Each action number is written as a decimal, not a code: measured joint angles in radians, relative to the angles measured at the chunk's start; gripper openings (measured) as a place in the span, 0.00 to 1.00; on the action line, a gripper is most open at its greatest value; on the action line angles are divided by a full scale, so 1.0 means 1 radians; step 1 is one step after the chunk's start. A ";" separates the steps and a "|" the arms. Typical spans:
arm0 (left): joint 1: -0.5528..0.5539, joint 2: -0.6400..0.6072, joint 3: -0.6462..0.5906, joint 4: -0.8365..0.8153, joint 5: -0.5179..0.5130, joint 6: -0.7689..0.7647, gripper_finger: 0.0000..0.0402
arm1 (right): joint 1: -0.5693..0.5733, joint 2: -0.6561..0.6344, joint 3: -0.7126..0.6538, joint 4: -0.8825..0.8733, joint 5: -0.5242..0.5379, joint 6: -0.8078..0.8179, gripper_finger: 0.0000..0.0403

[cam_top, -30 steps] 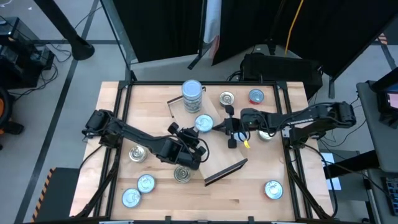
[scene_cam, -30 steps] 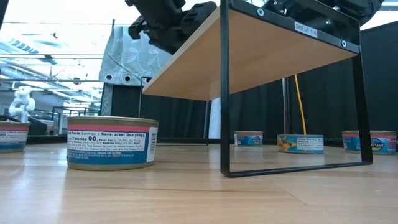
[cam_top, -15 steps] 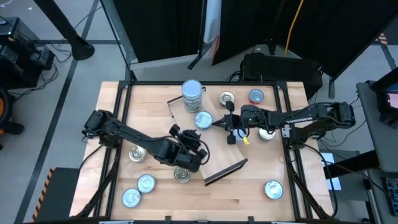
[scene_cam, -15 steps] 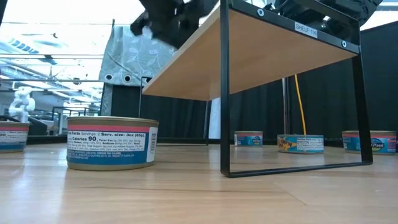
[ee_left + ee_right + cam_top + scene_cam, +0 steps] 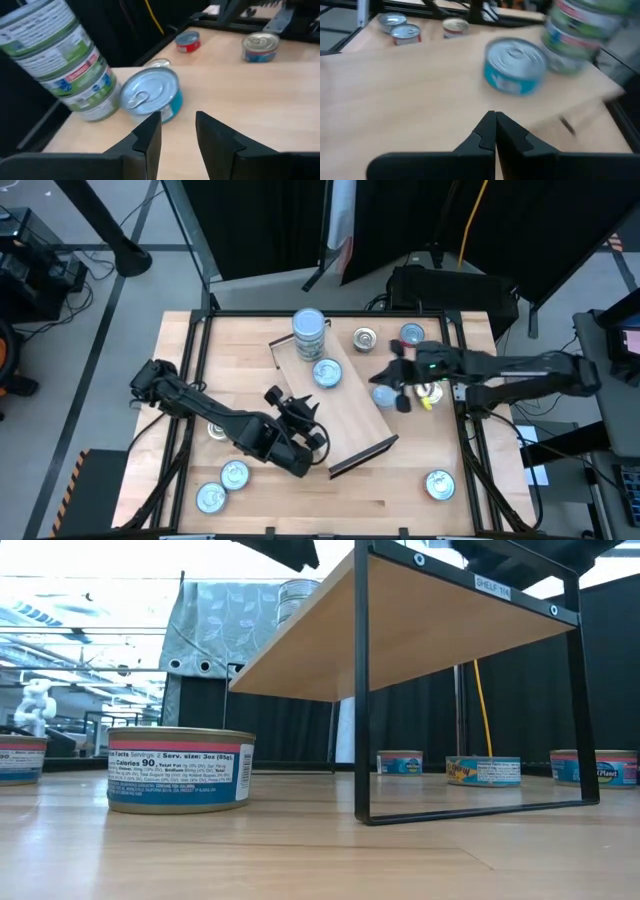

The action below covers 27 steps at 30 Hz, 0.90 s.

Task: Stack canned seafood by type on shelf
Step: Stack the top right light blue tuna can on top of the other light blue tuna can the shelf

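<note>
Canned seafood sitting on shelf, both grippers empty

Left gripper (image 5: 174,131) is hovering slightly parted; right gripper (image 5: 495,126) is pinched closed, empty. Teal-sided tin (image 5: 327,374) is lying on the shelf (image 5: 355,415), a stacked column (image 5: 309,333) at its 11 o'clock.

A teal-sided tin (image 5: 150,95) with a pale blue top sits on the light-wood, dark-rimmed shelf (image 5: 352,415), beside a green-and-white labelled stack (image 5: 62,60); a red tin (image 5: 188,40) lies beyond.
</note>
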 joint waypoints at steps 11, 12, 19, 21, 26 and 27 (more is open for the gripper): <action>-0.077 -0.001 -0.022 -0.351 0.087 -0.403 0.30 | -0.066 -0.098 -0.053 -0.424 0.143 0.224 0.00; -0.095 -0.002 -0.022 -0.358 0.071 -0.428 0.30 | -0.070 -0.086 -0.062 -0.419 0.142 0.226 0.00; -0.206 -0.003 -0.022 -0.354 0.073 -0.436 0.30 | -0.119 -0.006 -0.061 -0.403 0.142 0.246 0.00; -0.233 -0.003 -0.022 -0.350 0.074 -0.436 0.30 | -0.133 0.031 -0.061 -0.412 0.144 0.283 0.00; -0.297 -0.003 -0.022 -0.349 0.074 -0.411 0.30 | -0.137 0.108 -0.061 -0.465 0.086 0.416 0.00; -0.309 -0.003 -0.022 -0.348 0.074 -0.408 0.30 | -0.137 0.116 -0.061 -0.500 0.082 0.441 0.00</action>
